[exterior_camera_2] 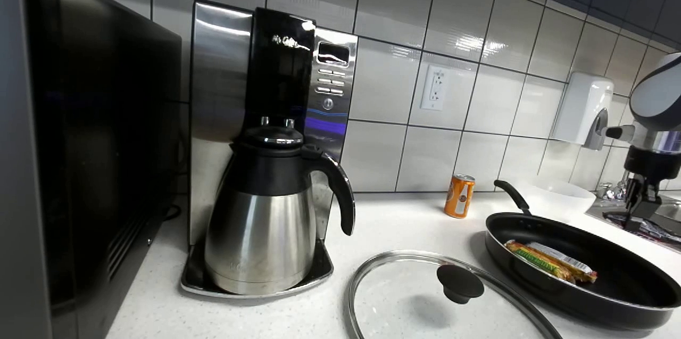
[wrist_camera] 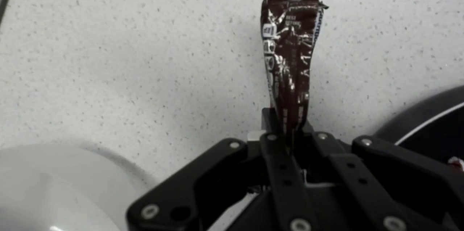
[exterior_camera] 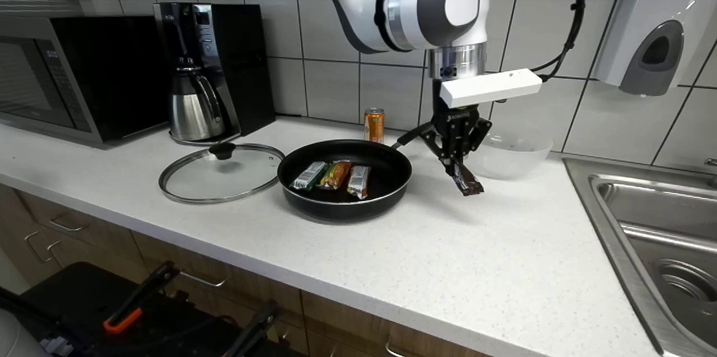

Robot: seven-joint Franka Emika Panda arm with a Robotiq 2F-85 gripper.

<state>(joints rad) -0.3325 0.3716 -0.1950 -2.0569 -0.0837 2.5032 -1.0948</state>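
Fingers (wrist_camera: pixel 268 119) of the Robotiq gripper (exterior_camera: pixel 451 167) are clamped on one end of a dark brown snack-bar packet (wrist_camera: pixel 290 57), whose jagged free end sticks out below them, tilted, over the speckled white counter (wrist_camera: pixel 181 60). Near the fingers on one side sits a translucent bowl (exterior_camera: pixel 512 158); on the opposite side, also near, is a black frying pan (exterior_camera: pixel 344 212) with three wrapped bars (exterior_camera: pixel 335 175) inside. Farther from the fingers, past the pan, lies a glass lid (exterior_camera: pixel 235 180); an orange can (exterior_camera: pixel 374 126) stands upright near the tiled wall (exterior_camera: pixel 330 85). Well apart from them, on the bowl's side, is a steel sink (exterior_camera: pixel 604 222).
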